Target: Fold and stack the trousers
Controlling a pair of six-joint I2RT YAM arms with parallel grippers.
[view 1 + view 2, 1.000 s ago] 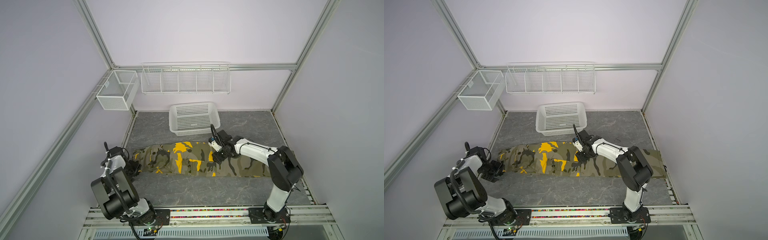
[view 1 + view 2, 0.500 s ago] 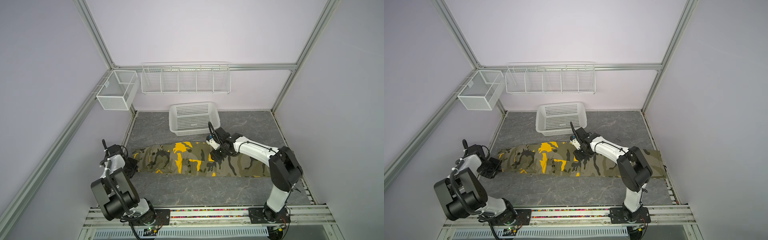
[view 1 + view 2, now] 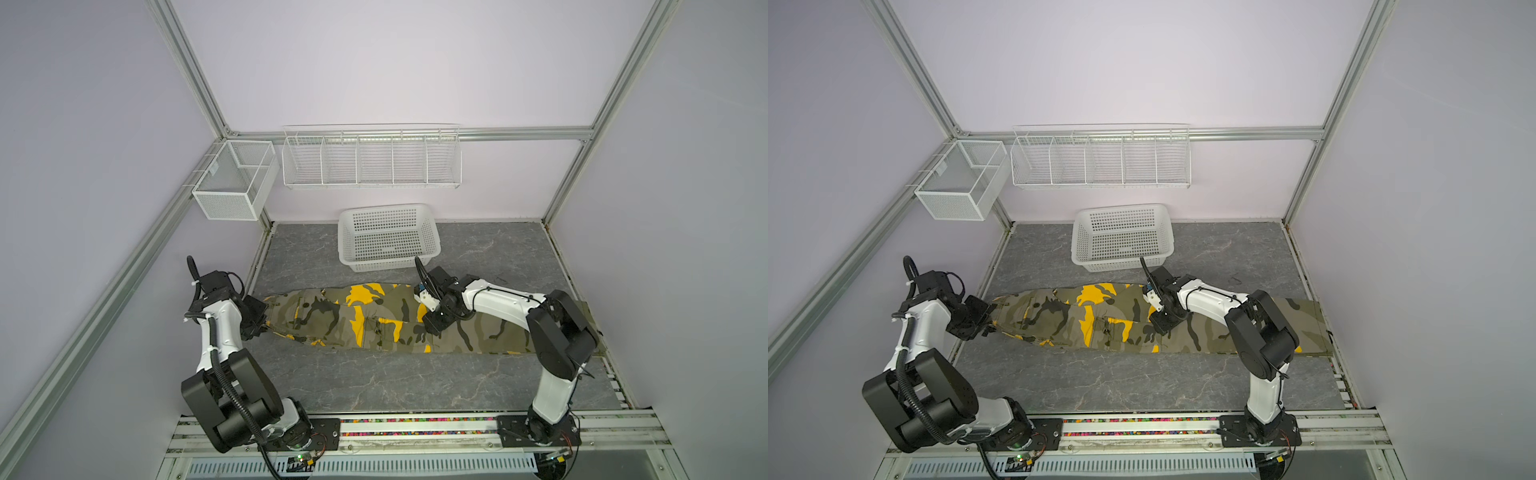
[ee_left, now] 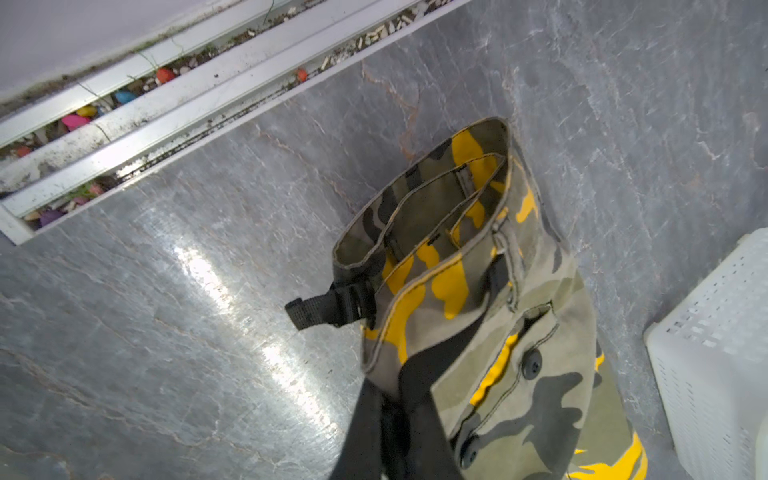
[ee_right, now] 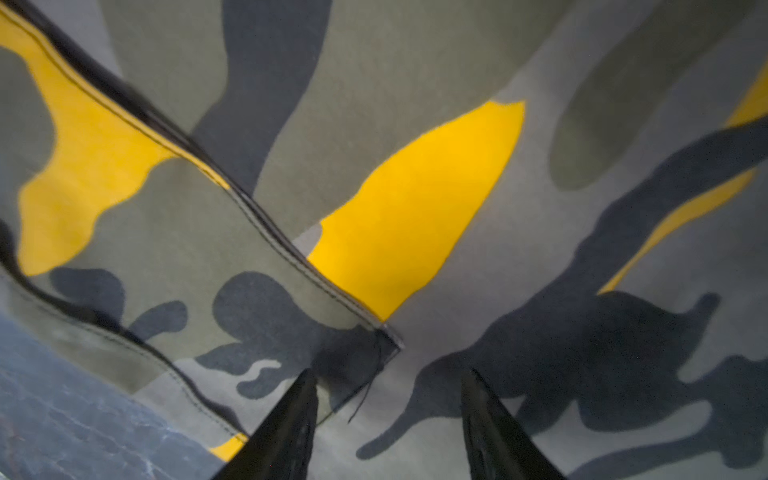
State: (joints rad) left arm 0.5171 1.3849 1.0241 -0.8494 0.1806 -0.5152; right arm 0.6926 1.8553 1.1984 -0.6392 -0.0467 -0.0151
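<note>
Where trousers (image 3: 332, 320) lie, grey tabletop (image 3: 395, 382), lilac walls (image 3: 395, 62)

The trousers (image 3: 374, 320) stretch almost from wall to wall across the mat (image 3: 395, 382). The wide strip of mat in front of them, up to the front rail (image 3: 415, 426), lies open. Behind them the basket (image 3: 386, 262) blocks the middle, with bare mat on either side. The right arm (image 3: 498, 305) lies low over the trousers' right half.
</note>
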